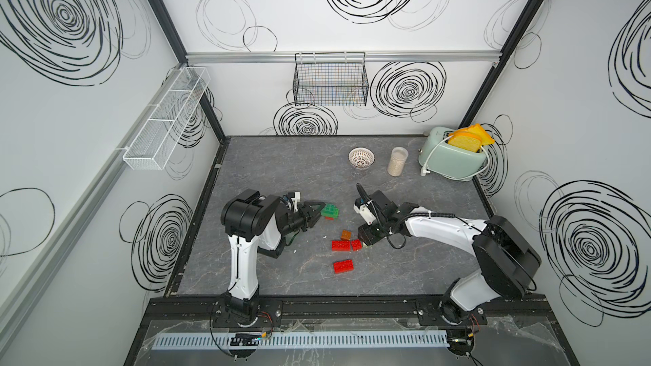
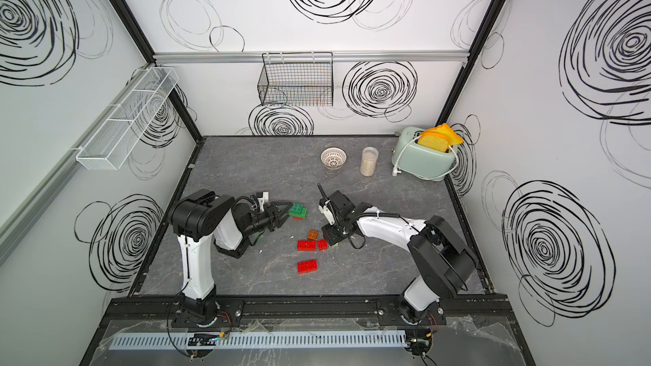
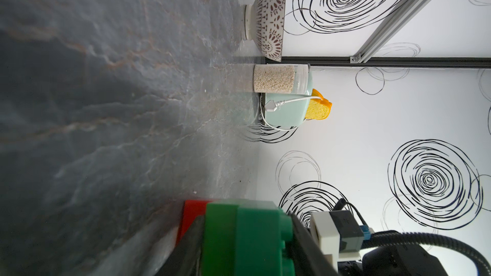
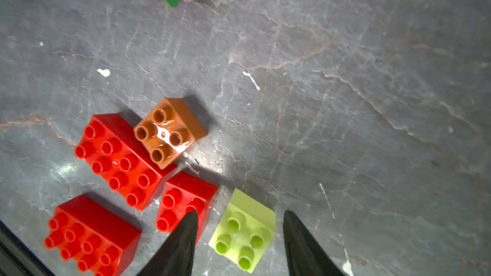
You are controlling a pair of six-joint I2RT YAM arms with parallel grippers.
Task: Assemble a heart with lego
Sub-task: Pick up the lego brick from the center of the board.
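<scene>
On the grey marbled tabletop, the lime-yellow brick sits between my right gripper's parted fingers, not yet pinched. My left gripper clamps the green brick stack, well apart.

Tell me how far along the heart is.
Done: only a green stack with a red piece beneath looks joined. In hand: left gripper grips that stack; right gripper, open, straddles the lime brick. Left: lime, orange brick and three red bricks lie loose.
</scene>
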